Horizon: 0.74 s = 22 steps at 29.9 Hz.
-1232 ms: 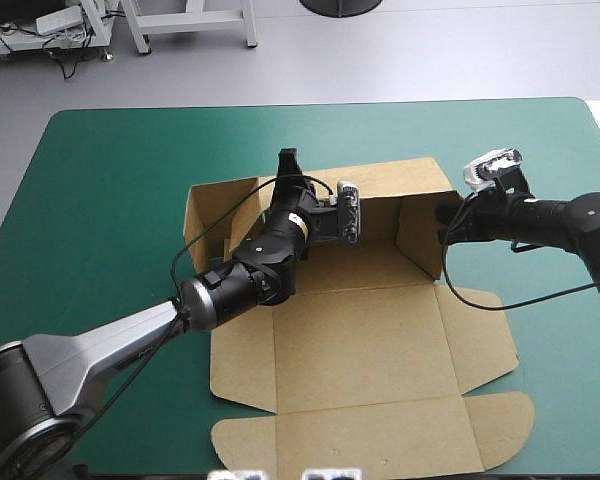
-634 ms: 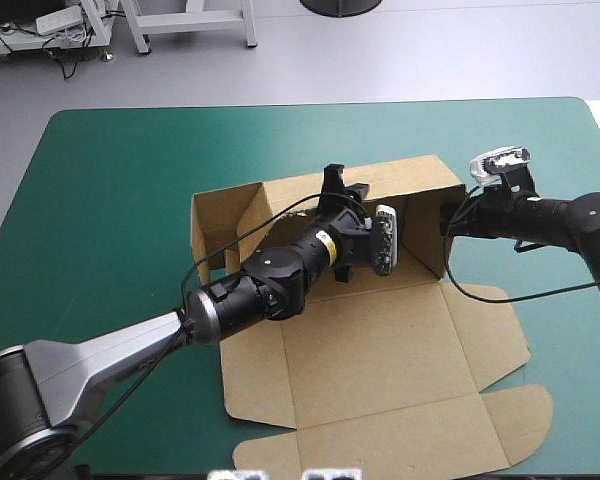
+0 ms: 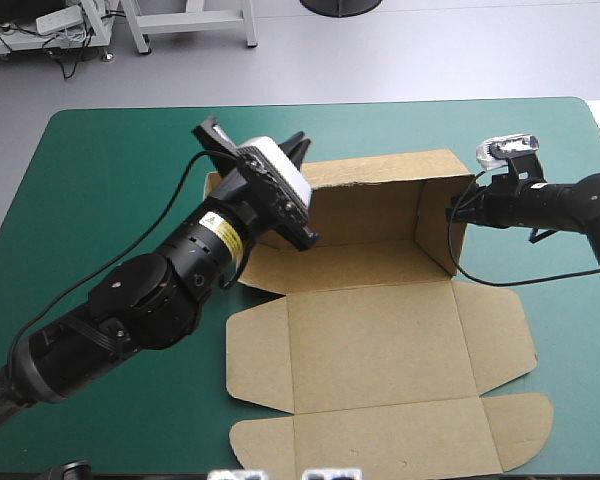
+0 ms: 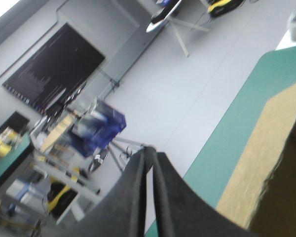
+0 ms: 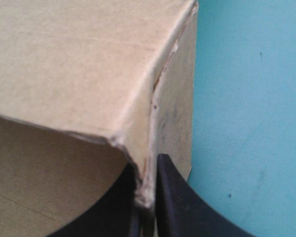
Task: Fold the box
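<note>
Box [image 3: 380,330] lies mid-frame on the surface [image 3: 100,180], right claw [image 5: 148,173] clamped on its upright corner, left claw [image 4: 149,150] together, lifted at upper left.

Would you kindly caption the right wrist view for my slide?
Black-fingered right gripper shut on a raised corner of the brown cardboard box; teal-green cover beside.

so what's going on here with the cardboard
Two robot arms are folding a brown box on the teal-green table. The right end effector is shut on the top edge of the box's right wall at its corner. The left end effector is shut on nothing, up near the left end of the back wall. Back and right walls stand; the near panels lie flat.
</note>
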Motion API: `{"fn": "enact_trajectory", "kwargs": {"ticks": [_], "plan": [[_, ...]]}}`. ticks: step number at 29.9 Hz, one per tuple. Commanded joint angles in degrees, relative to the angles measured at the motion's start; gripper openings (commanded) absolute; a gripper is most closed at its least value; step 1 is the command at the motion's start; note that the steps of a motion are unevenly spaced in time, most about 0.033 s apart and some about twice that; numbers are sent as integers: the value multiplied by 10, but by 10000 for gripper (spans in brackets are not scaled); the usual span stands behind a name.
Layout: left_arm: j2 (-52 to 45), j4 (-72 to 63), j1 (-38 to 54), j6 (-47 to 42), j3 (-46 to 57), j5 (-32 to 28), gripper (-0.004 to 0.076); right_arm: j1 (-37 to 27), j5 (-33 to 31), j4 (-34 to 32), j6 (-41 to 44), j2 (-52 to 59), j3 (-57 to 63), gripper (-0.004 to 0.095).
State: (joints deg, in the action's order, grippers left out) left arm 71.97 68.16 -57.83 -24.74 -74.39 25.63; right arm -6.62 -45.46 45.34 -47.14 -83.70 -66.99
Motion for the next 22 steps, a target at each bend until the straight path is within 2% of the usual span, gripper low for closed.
{"fn": "enact_trajectory", "kwargs": {"ticks": [1,7,13,16,18,22], "plan": [[-27,-30,28,5,-18,75,14,-2,-18,12,50,9,-59,4],[-30,-262,210,115,-18,50,14,-2,-111,-19,120,-55,-158,4],[-29,-623,403,344,-18,46,14,-2,-179,-24,169,-130,-254,4],[-29,-813,496,480,-18,84,14,-2,-228,-25,196,-166,-300,4],[-27,-925,563,549,-18,136,14,-1,-262,-25,216,-193,-331,4],[-17,-1040,688,591,-18,261,14,30,-265,-60,250,-228,-365,4]]}}
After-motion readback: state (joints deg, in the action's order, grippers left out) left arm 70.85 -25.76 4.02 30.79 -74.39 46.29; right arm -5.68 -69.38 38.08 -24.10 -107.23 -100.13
